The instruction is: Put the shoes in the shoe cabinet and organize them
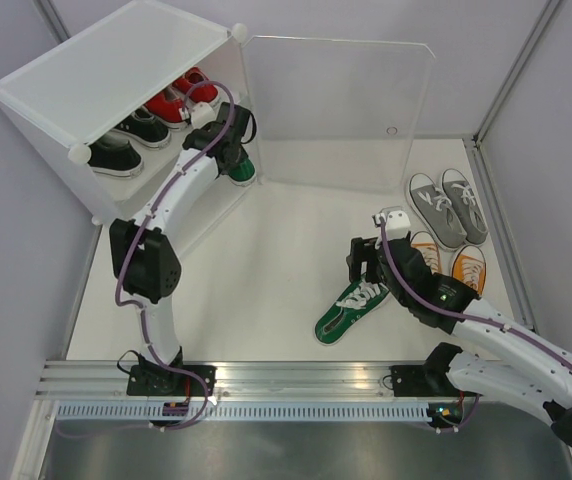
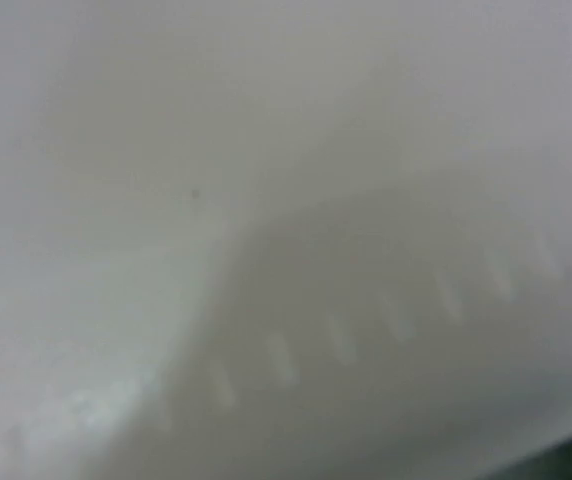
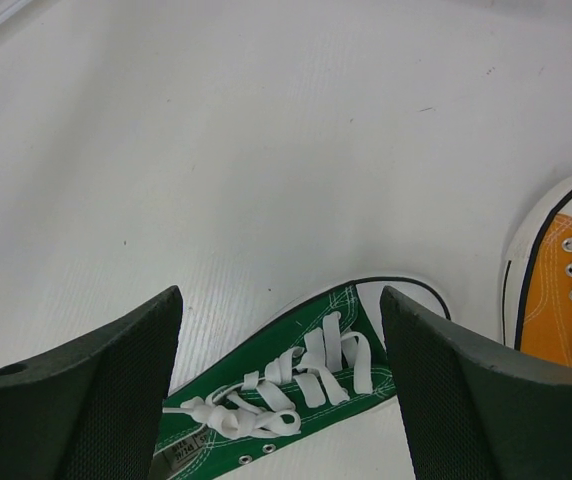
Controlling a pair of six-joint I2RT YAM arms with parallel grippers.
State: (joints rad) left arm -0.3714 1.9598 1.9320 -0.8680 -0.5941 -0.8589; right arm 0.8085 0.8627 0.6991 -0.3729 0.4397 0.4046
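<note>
The shoe cabinet [image 1: 96,70] stands at the back left with its clear door [image 1: 336,110] swung open. A red pair [image 1: 181,98] and a black pair [image 1: 131,135] sit on a shelf inside. My left gripper [image 1: 224,145] is at the cabinet's front, around one green shoe [image 1: 244,172]; its jaws are hidden, and the left wrist view is only a grey-white blur. The other green shoe [image 1: 351,310] [image 3: 296,390] sits upright on the table. My right gripper [image 1: 366,262] [image 3: 278,310] hangs open above it, a finger on either side, not touching.
An orange pair [image 1: 448,265] stands just right of the right gripper, its toe [image 3: 566,290] close to the right finger. A grey pair [image 1: 449,205] sits behind it. A wall post and the table's raised edge [image 1: 501,230] run along the right.
</note>
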